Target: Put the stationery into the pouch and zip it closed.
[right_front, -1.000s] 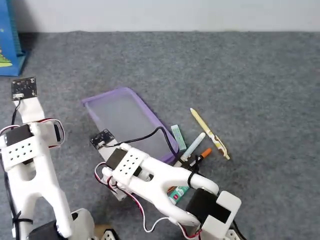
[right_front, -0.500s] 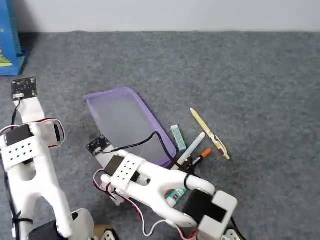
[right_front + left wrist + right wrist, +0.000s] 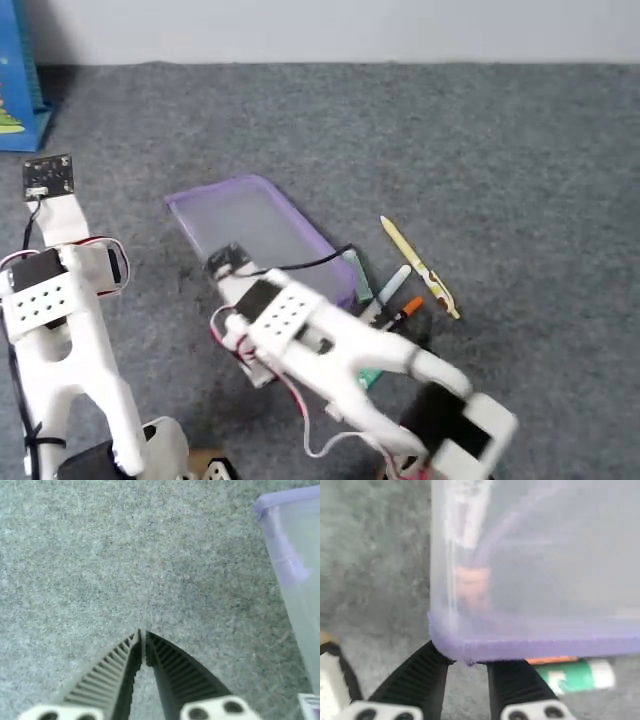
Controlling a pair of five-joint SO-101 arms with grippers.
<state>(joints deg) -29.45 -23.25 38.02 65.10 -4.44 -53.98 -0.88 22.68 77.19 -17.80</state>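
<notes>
Early: stationery point(image 3: 395, 285) lies outside, just beside pouch point(image 3: 250, 225); nothing seen inside. Right gripper point(image 3: 467, 662) pinches pouch edge. Left gripper point(image 3: 142, 640) closed, empty, near pouch. Loading and zipping not yet done.

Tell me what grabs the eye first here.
A translucent, purple-edged pouch lies mid-carpet, with the right gripper at its near edge. Loose stationery, including a yellow pen, lies scattered to the pouch's right in the high view. The left gripper hangs shut above bare carpet.
</notes>
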